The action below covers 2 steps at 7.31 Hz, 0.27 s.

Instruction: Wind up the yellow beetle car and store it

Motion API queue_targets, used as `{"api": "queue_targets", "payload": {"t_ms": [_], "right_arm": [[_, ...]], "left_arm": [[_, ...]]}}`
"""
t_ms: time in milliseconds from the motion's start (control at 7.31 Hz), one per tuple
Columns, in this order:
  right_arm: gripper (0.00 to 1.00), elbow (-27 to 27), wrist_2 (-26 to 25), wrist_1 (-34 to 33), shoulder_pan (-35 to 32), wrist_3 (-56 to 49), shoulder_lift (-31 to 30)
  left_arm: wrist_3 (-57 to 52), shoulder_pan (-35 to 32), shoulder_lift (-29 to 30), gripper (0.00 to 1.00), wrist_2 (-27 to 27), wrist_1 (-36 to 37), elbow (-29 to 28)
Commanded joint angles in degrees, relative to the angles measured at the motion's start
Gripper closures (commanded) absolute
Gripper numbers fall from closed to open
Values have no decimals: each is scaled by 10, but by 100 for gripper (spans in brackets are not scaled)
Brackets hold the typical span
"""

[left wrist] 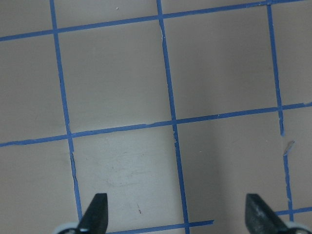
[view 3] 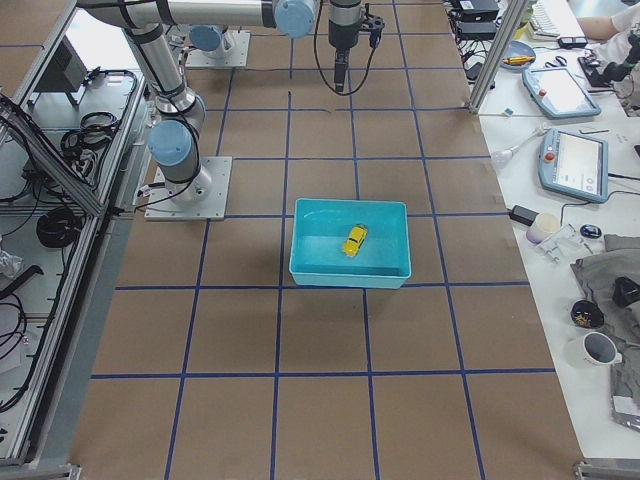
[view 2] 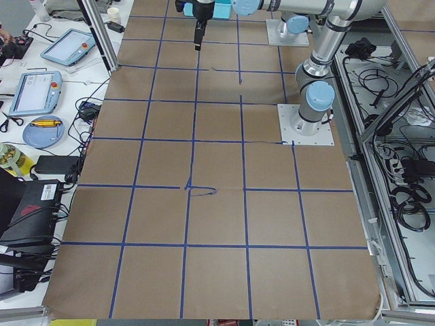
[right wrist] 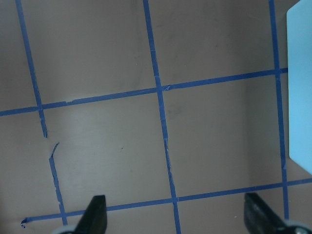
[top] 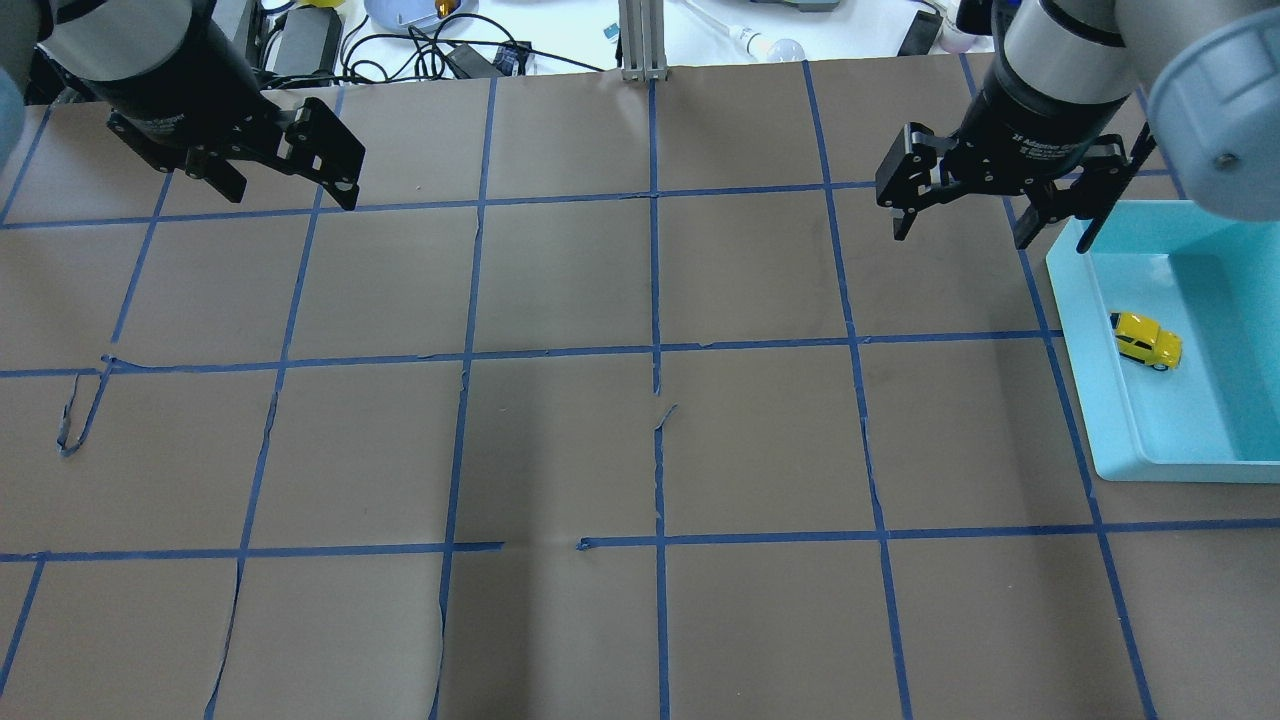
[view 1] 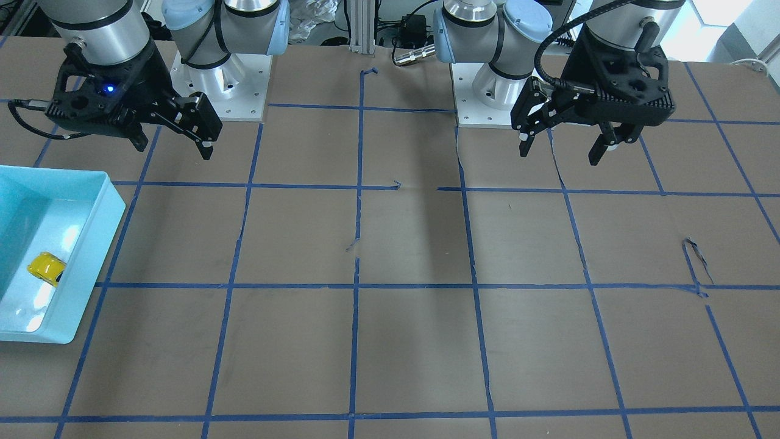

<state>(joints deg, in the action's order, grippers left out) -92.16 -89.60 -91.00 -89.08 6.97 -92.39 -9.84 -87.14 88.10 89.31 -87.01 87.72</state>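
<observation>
Inside the bin (top: 1090,380) at the robot's right end of the bench (top: 560,450) sits the car (top: 1146,340). It rests on the bin's floor (on its wheels, as far as the overhead view shows), nearer the wall that faces the middle of the bench, and touches no arm.

Both arms hang above the bench, well apart from each other. The right fingers (top: 898,205) are spread wide with nothing between them. They are raised near one corner of the bin, and the right wrist view shows only taped paper below, with a strip of the bin's pale rim at its right edge. The left fingers (top: 340,185) are likewise spread wide and hold nothing. They hover over the opposite end of the bench, and the left wrist view shows bare brown paper crossed by blue tape (top: 655,300) under them.

The tape marks the bench into squares (a few strips are torn or lifting).
</observation>
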Motion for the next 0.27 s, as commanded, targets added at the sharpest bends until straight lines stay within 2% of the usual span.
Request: {"api": "queue_targets", "payload": {"t_ms": [0, 137], "right_arm": [[0, 0, 0, 1, -1, -5, -3], [0, 0, 0, 0, -1, -6, -3]], "left_arm": [[0, 2, 1, 0, 2, 0, 0], [0, 0, 0, 0, 3, 0, 0]]}}
